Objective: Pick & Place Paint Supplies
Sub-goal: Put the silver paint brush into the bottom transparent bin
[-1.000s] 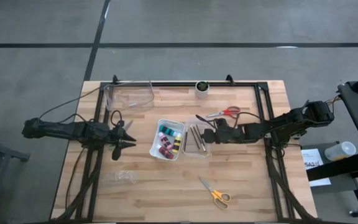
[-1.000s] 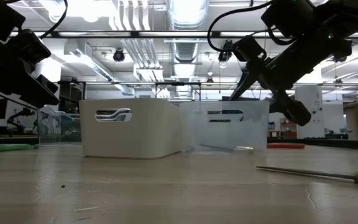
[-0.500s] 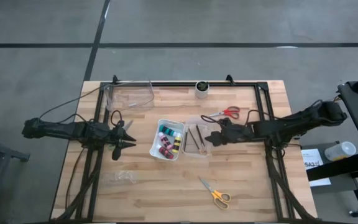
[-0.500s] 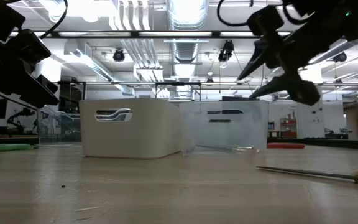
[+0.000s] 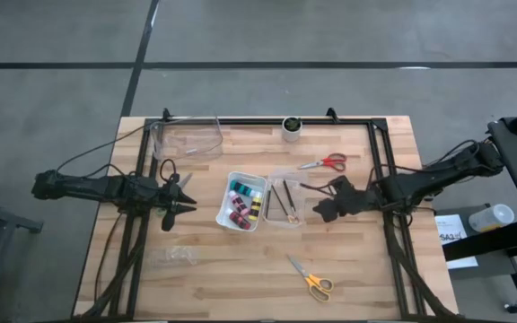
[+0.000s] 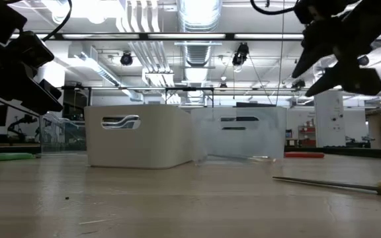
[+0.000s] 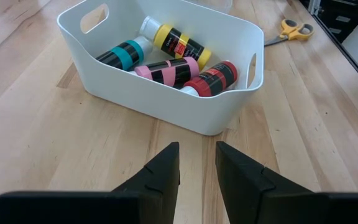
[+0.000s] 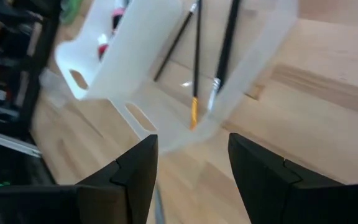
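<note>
Four small paint bottles (image 7: 169, 59) with teal, yellow, pink and red labels banded in black lie in the white plastic bin (image 5: 241, 200) near the middle of the wooden table (image 5: 240, 278); the left wrist view shows them resting side by side on its floor. Just beside that bin, on the right arm's side, stands a clear plastic bin (image 5: 284, 199) holding thin dark brushes (image 8: 197, 53) that lie lengthwise in it. The red-handled scissors (image 5: 324, 163) lie flat on the table toward the far edge, well apart from the yellow-handled scissors (image 5: 311, 280) lying near the front edge. The right gripper (image 5: 317, 205) hangs above the table just beside the clear bin, its fingers parted with nothing between them. The left gripper (image 5: 185, 195) hovers on the other side of the white bin, apart from it, its fingers (image 7: 160, 174) narrowly parted and empty. A clear curved container (image 5: 187, 139) sits at the far left corner, a small white round cup (image 5: 291, 126) stands at the far edge, and a crumpled clear plastic piece (image 5: 170, 257) lies near the front left.
</note>
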